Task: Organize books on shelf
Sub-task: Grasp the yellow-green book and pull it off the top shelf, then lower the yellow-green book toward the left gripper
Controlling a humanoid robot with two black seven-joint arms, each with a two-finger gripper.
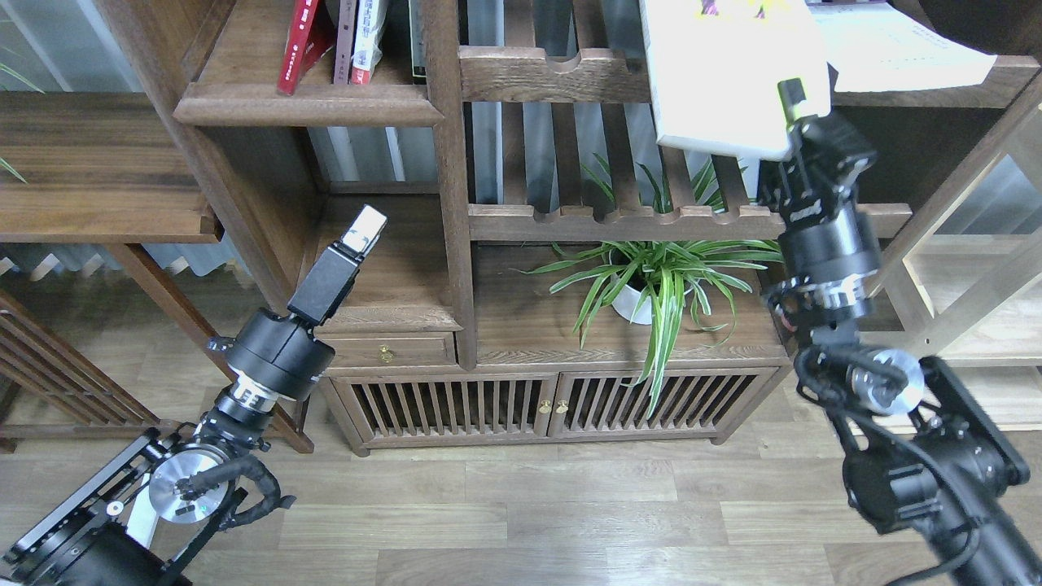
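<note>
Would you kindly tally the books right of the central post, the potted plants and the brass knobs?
Books: 2 (held book, lying book)
Potted plant: 1
Brass knobs: 3
Total: 6
</note>
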